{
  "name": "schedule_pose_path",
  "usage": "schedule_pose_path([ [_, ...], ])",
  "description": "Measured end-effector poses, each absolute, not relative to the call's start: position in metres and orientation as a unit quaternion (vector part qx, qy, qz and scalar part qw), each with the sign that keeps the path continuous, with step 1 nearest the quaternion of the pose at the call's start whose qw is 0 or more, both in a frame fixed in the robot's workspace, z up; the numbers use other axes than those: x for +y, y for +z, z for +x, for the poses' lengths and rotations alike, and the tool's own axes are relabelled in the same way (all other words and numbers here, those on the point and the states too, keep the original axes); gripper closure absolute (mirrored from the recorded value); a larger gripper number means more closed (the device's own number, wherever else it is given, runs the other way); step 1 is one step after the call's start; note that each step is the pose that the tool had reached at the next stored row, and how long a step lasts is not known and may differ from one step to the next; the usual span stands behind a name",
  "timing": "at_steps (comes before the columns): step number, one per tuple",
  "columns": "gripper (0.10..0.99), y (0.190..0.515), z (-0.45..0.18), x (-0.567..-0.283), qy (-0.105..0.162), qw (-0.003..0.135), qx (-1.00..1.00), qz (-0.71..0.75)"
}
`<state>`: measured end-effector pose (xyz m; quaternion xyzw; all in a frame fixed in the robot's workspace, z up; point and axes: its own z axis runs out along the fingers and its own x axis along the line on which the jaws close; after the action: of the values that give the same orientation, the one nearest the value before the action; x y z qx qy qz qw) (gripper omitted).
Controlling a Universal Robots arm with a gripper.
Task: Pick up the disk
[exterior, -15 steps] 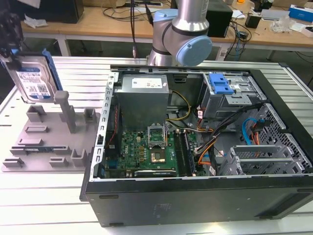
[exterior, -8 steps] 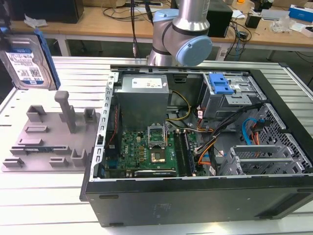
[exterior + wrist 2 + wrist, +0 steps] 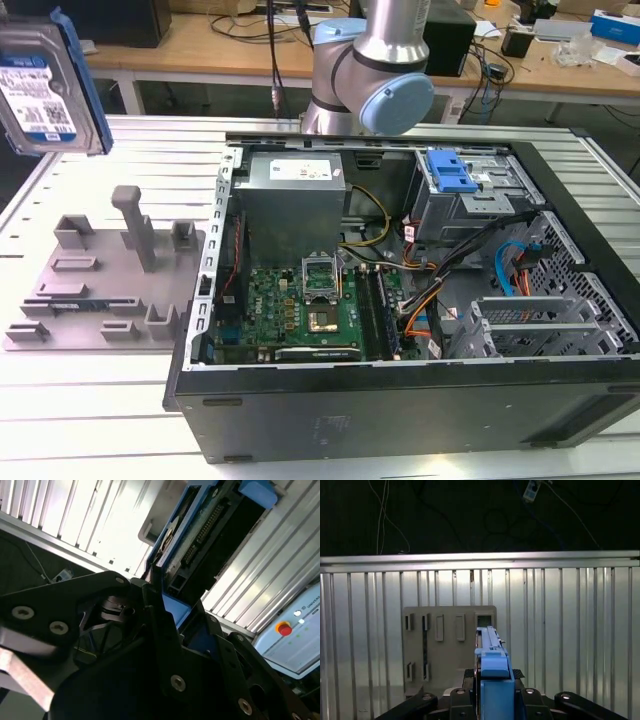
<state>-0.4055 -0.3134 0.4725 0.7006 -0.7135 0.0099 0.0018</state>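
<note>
Gripper (image 3: pixel 492 700): black fingers clenched on disk (image 3: pixel 45 95), lifted in air at exterior view's upper left. Disk: flat silver-grey metal, white barcode label, dark blue band, blue side rail (image 3: pixel 494 667). Below: grey slotted holder tray (image 3: pixel 100 290) on ribbed metal table (image 3: pixel 90 420). Beyond, exterior view's right: open computer case (image 3: pixel 400 400), blue latch piece (image 3: pixel 448 172) inside.

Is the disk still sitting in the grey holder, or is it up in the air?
Up in the air. The disk hangs high above the grey holder, clamped edge-on in the gripper.
</note>
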Motion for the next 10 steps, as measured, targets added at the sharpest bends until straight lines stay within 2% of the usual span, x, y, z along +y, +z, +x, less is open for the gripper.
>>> schedule_pose_path([
  [2, 0.722, 0.4883, -0.4055, -0.3135, 0.010, 0.002, -0.713, 0.701],
  [10, 0.722, 0.4886, -0.4055, -0.3135, 0.010, 0.002, -0.713, 0.701],
])
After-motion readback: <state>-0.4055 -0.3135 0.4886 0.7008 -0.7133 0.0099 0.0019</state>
